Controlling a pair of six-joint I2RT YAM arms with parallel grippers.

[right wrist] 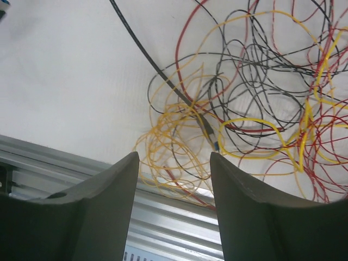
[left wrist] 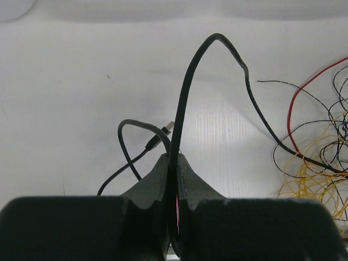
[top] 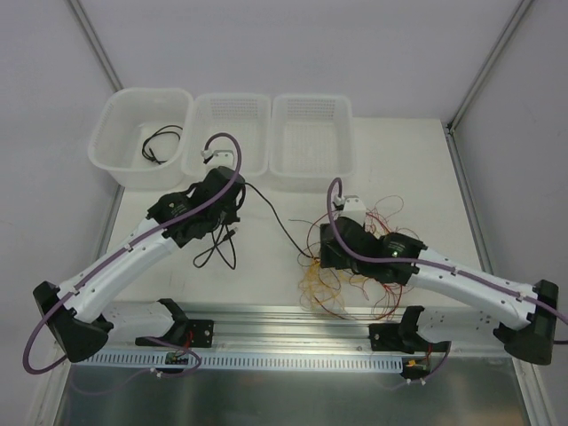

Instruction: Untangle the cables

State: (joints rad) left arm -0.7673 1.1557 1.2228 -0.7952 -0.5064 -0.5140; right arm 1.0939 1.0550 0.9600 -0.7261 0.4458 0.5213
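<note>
Cables tangled by front rail, right hand agape above them, left hand pinching black cable

I count two arms, the left arm and the right arm. Three white bins: one tub and two mesh baskets. Two black cords; the thin wires are too tangled to count.

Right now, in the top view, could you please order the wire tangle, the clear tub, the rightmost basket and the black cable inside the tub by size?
1. Wire tangle, widest spread, partly under the right arm.
2. Clear tub, then rightmost basket.
3. Black cable, smallest.
</note>
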